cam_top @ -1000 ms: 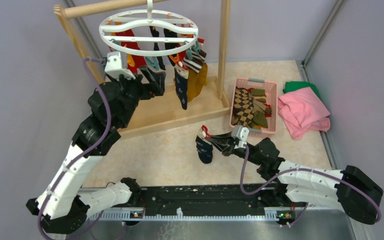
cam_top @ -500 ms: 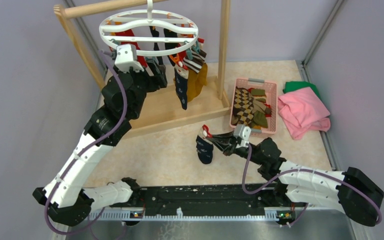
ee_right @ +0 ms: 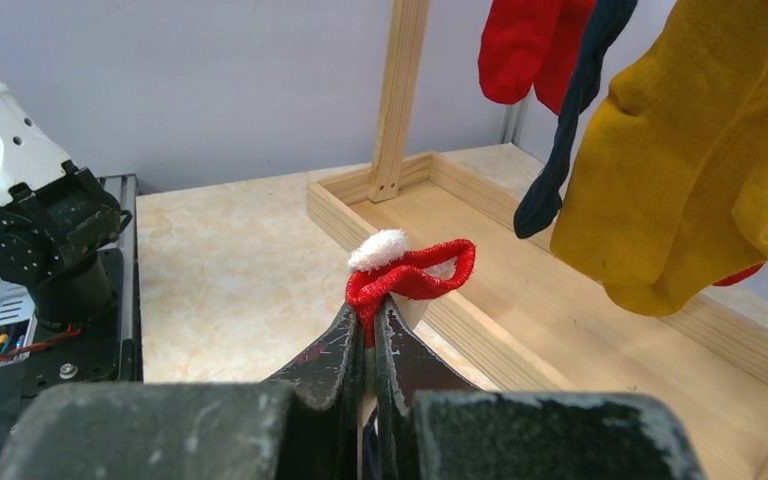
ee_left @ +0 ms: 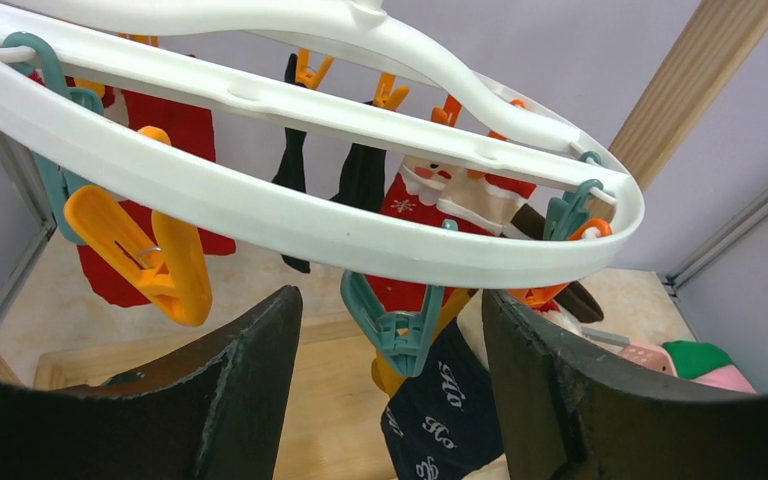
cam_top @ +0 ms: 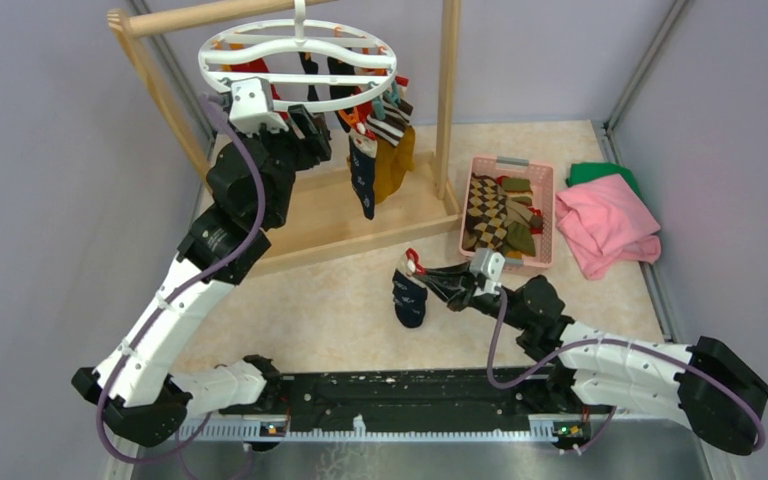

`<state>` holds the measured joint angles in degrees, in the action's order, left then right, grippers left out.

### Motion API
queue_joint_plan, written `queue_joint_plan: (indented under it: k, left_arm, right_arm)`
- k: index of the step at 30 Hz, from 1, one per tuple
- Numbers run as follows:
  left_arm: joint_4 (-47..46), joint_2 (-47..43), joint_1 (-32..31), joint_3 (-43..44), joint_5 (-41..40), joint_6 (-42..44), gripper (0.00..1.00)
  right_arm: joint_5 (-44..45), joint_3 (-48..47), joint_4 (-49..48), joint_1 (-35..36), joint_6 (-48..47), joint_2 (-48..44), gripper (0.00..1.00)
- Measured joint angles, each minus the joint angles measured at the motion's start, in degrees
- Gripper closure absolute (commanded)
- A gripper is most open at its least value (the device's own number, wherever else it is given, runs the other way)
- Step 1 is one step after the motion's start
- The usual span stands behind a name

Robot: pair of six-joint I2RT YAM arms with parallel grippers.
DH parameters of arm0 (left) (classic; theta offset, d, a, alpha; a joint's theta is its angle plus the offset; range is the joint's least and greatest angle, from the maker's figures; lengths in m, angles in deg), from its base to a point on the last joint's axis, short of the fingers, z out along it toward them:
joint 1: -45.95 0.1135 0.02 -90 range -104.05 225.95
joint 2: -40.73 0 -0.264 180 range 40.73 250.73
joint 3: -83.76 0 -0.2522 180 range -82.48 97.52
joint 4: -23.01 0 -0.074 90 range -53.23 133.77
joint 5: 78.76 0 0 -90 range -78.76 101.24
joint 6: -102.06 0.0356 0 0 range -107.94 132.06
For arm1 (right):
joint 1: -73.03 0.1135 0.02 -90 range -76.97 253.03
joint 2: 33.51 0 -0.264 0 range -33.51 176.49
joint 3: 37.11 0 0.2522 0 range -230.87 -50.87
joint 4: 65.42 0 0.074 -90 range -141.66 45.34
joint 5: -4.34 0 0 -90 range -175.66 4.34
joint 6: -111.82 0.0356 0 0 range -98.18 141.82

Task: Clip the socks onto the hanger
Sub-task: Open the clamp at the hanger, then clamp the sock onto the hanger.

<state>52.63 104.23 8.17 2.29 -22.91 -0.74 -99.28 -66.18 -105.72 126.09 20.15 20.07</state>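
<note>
The white round hanger (cam_top: 297,102) hangs from the wooden rack, with several socks clipped under it, among them a navy one (cam_top: 364,180) and a mustard one (cam_top: 396,160). My left gripper (cam_top: 310,125) is raised just under the ring's near edge. In the left wrist view its open jaws (ee_left: 390,300) stand on either side of a free teal clip (ee_left: 400,325) without touching it, and an empty orange clip (ee_left: 155,260) hangs to the left. My right gripper (cam_top: 447,287) is shut on a navy sock (cam_top: 410,297) by its red cuff (ee_right: 415,275), above the table.
A pink basket (cam_top: 474,190) holds more argyle socks (cam_top: 490,215) right of the rack. Pink cloth (cam_top: 605,225) and green cloth (cam_top: 600,172) lie at the far right. The rack's upright post (cam_top: 447,90) and wooden base (cam_top: 330,225) stand behind the held sock.
My left arm has moved slightly farther back at the hanger's ring, and its jaws have narrowed somewhat. The right gripper has shifted slightly, still holding the sock.
</note>
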Motion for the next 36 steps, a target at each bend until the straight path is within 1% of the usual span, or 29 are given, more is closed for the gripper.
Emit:
queue_joint_plan:
  k: [14, 21, 25, 34, 36]
  left_arm:
    - [-2.7, 2.0, 2.2, 0.0, 0.4, 1.0, 0.33]
    - [-3.5, 2.4, 3.0, 0.0, 1.5, 1.0, 0.46]
    - [-3.4, 2.7, 3.2, 0.0, 2.2, 0.9, 0.59]
    - [-3.5, 2.7, 3.3, 0.0, 3.5, 0.7, 0.74]
    - [-3.4, 2.7, 3.3, 0.0, 3.8, 0.7, 0.76]
  right_arm:
    - [0.0, 0.6, 0.0, -0.2, 0.0, -0.4, 1.0]
    - [-0.1, 0.7, 0.0, -0.4, 0.2, -0.6, 1.0]
    - [-0.2, 0.7, 0.0, -0.4, 0.3, -0.6, 1.0]
    - [-0.7, 0.7, 0.0, -0.4, 0.3, -0.6, 1.0]
    - [-1.1, 0.7, 0.1, -0.4, 0.3, -0.6, 1.0]
